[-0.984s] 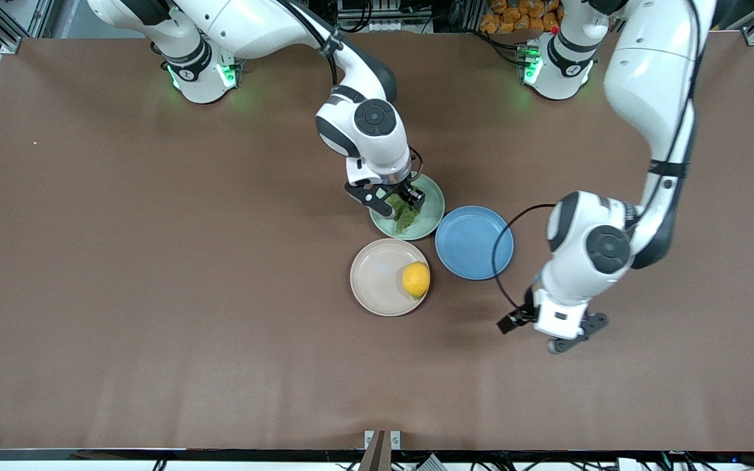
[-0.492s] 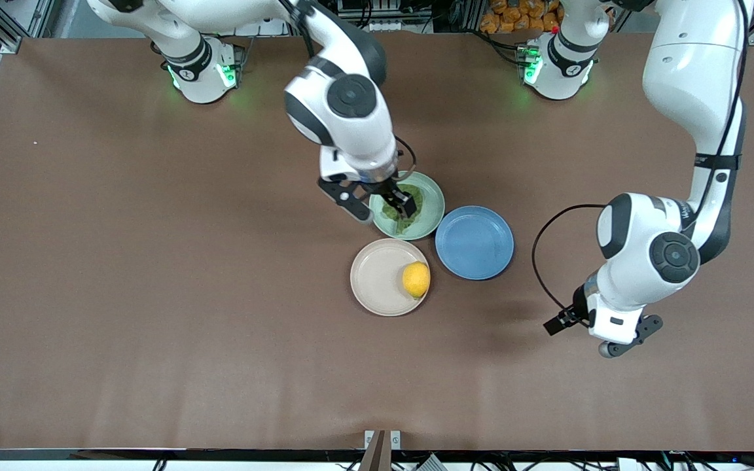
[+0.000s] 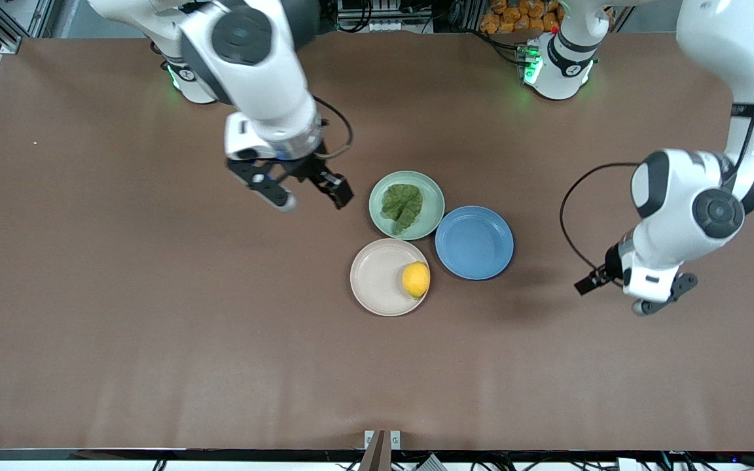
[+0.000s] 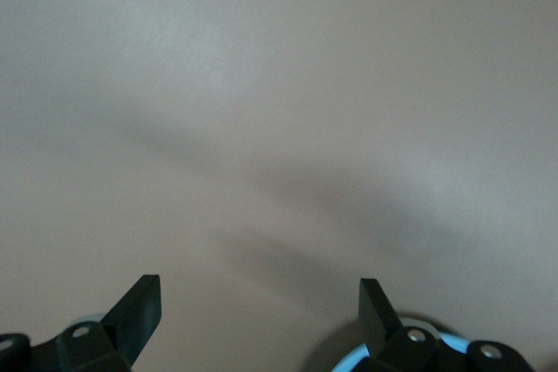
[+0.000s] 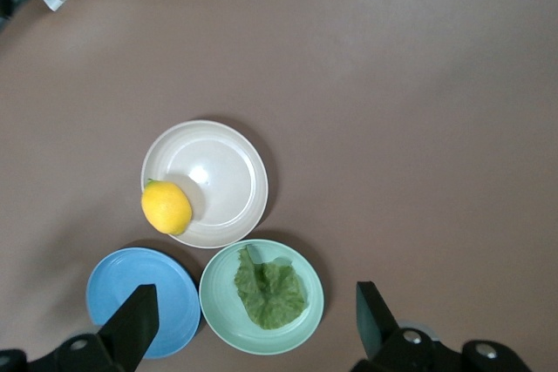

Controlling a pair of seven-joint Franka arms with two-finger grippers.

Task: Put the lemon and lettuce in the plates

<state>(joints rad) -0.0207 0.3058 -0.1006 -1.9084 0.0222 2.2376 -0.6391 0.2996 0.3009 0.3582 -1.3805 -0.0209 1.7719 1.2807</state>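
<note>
1. The lettuce (image 3: 402, 206) lies flat in the pale mint green plate (image 3: 430, 190), a crinkled dark leaf covering about the middle of it. Nothing touches it.
2. The lemon (image 3: 415, 279) sits in the beige plate (image 3: 374, 281), against the rim on the side toward the left arm's end of the counter (image 3: 122, 314), so it rests inside the plate though off centre.
3. The blue plate (image 3: 474, 243) stands just beside both of the others and holds nothing; it is no part of the job.
4. The three plates form a tight cluster: the mint one is farthest from the front camera, the beige one nearest, the blue one beside them toward the left arm's end.
5. The right pincer (image 3: 308, 193) is up over bare counter, beside the mint plate toward the right arm's end. Its jaws stand wide and carry nothing; the right wrist view looks down on all three plates between the spread fingers (image 5: 131, 324).
6. The left pincer (image 3: 639, 294) hangs over bare counter toward the left arm's end, well apart from the plates. The left wrist view shows its fingers (image 4: 139, 307) spread wide over plain surface, with nothing held.
7. Judged from how things lie, both items are in their plates and the task looks complete. What seems left is only for the arms to draw clear and park.
</note>
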